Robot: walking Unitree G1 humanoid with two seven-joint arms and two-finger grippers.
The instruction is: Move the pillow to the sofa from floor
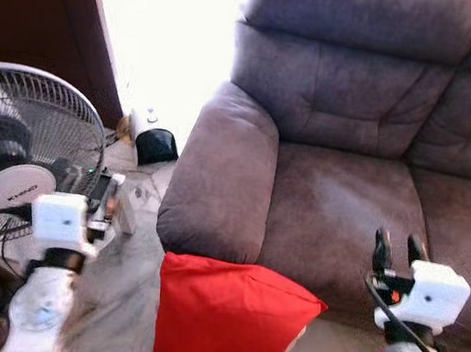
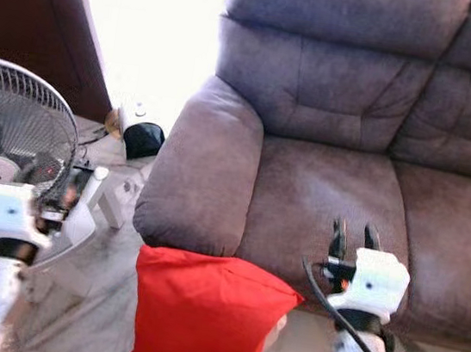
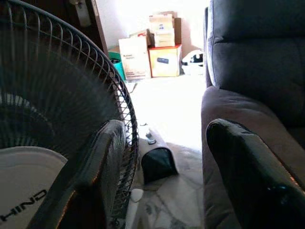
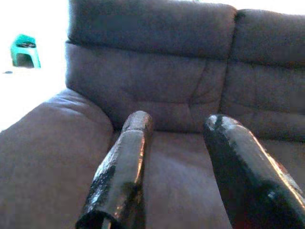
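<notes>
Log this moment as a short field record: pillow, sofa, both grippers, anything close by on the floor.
pillow: red pillow on the floor, against the sofa front below the armrest
sofa: grey-brown sofa, seat bare
left gripper: left gripper open, raised beside the standing fan, holding nothing
right gripper: right gripper open, raised over the seat's front edge, holding nothing
nearby: small black and white appliance on the floor beside the armrest
task state: pillow not yet gripped
</notes>
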